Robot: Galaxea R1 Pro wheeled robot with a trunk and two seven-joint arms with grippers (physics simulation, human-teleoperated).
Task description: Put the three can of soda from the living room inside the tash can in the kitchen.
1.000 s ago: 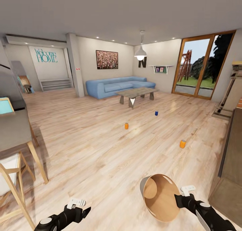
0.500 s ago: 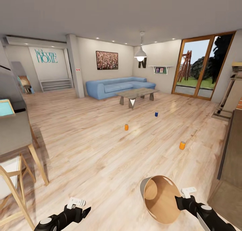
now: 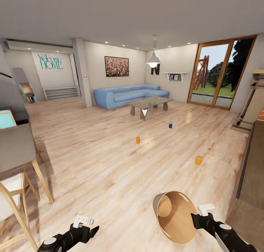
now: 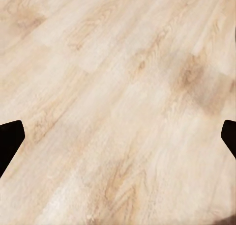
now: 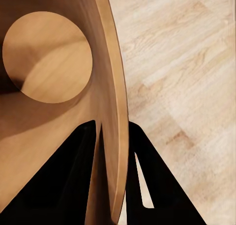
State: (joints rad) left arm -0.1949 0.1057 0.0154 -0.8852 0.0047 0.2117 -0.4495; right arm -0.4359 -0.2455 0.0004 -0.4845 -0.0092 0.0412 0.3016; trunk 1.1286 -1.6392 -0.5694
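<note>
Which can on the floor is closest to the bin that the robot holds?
The orange can on the right. It stands nearest the bin held by the right gripper; the other orange can and the blue can are farther off, toward the sofa.

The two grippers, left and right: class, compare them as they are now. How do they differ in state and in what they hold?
The right gripper is shut on the rim of the trash can, one finger inside the wall and one outside, carrying it tipped; the left gripper holds nothing. In the left wrist view the left gripper's fingers sit wide apart over bare wood floor, so it is open. Both are black and held low in front of the robot.
</note>
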